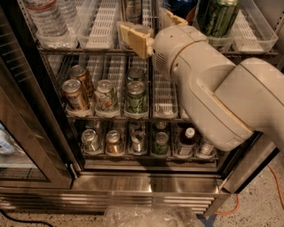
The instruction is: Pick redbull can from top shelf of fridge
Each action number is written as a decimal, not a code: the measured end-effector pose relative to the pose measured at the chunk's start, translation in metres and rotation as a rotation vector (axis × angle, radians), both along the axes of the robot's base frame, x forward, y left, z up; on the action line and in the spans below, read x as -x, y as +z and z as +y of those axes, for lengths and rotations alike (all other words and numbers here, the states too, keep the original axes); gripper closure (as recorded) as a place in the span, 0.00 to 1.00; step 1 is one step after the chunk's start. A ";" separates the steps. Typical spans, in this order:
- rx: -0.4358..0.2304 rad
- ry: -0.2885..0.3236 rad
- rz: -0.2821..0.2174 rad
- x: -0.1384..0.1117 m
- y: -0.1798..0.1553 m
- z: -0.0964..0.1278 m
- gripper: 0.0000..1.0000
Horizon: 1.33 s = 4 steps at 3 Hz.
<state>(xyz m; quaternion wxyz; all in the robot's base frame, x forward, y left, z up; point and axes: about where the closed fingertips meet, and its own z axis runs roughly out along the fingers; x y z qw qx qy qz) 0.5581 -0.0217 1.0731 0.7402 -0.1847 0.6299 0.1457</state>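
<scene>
Clear plastic water bottles [44,17] stand well to the left of the fingers, and bare white slotted lanes lie between them and the hand on the top shelf [103,26] of the fridge [146,184].

Next comes the redbull can [134,9], a slim silver body cut off by the upper edge of the view. It stands in its lane just behind and above the left tan finger [135,40], and its lid cannot be seen.

The gripper [153,29] sits at the front edge of that shelf with its fingers spread apart and holding nothing. The can is not yet between them, lying more toward the left pad than in the gap.

To the right of the right finger are a dark blue can [179,5] and, further on, a wide green can [217,15].

I judge the redbull can to be light, rigid when full, thin-walled and smooth, and possibly slick if chilled. Being tall and narrow, it would tip easily at a sideways nudge. The best hold is probably across the straight mid-body, pads on opposite sides, squeezed gently, after shifting the hand left to centre it.
</scene>
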 end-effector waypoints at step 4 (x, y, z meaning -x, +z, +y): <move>-0.011 0.099 0.014 -0.003 -0.014 0.038 0.26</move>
